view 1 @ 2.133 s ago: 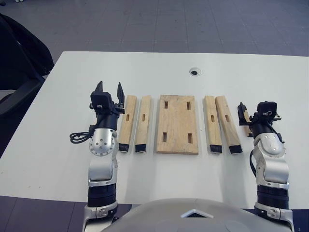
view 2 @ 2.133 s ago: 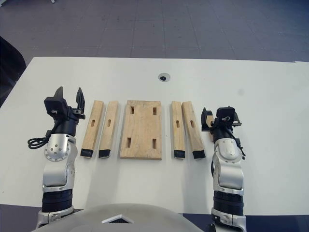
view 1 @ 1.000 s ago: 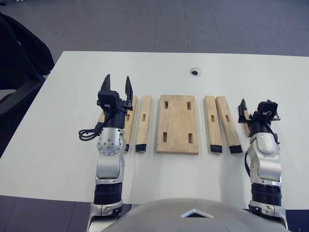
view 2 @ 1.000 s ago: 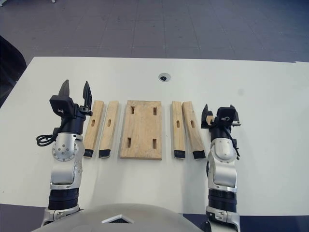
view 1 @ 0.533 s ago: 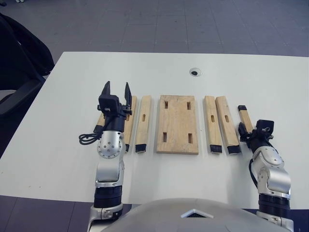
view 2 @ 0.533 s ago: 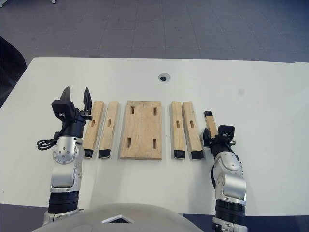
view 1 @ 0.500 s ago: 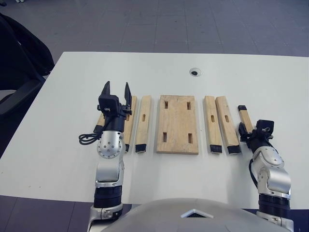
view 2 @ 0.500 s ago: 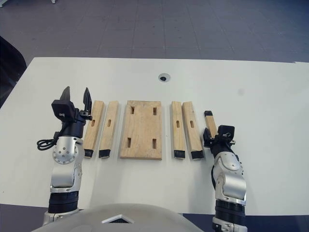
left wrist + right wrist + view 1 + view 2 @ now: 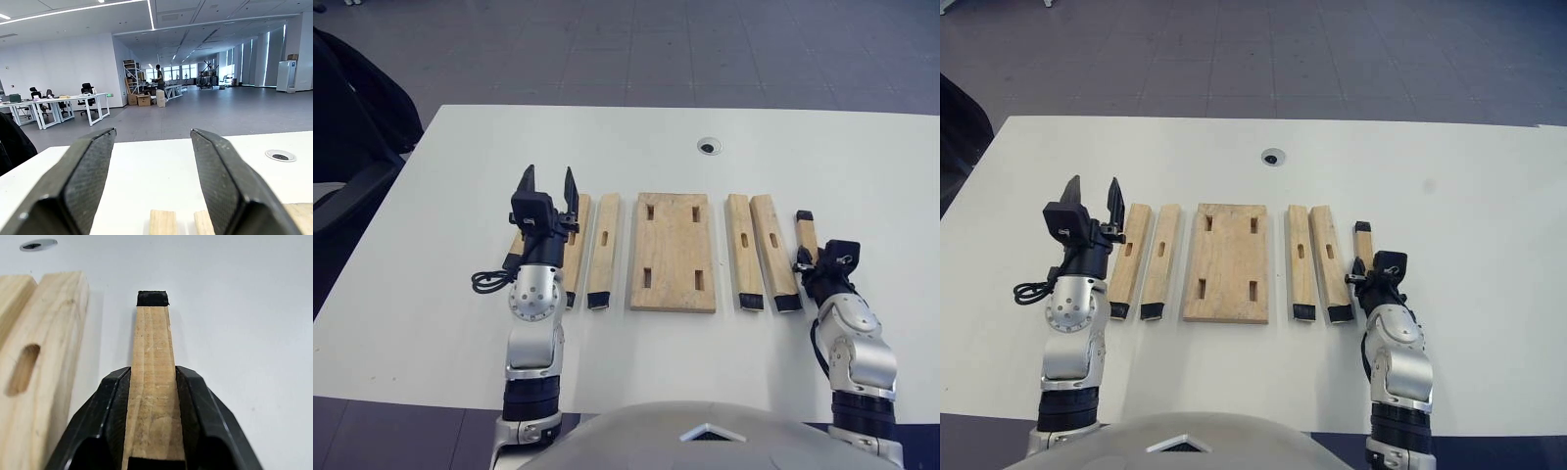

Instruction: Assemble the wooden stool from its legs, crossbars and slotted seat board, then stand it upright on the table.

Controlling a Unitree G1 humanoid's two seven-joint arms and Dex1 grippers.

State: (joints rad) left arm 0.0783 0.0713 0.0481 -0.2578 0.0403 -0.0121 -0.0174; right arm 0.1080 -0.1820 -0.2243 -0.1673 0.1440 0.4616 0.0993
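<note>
Pinching the thin crossbar (image 9: 152,333) between its fingers (black cap pointing away), the right gripper (image 9: 153,382) holds it; left gripper (image 9: 548,178) gapes wide beside a leg (image 9: 579,235).

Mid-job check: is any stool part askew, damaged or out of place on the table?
Nothing looks damaged. The seat board lies square; only the outer right leg is slightly skewed, its black-capped near end angled outward toward the crossbar held in the right gripper.

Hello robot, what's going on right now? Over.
Left gripper open, raised near leftmost leg. Right gripper shut on crossbar, flat on table. Seat board unjoined; rightmost leg close beside crossbar.
</note>
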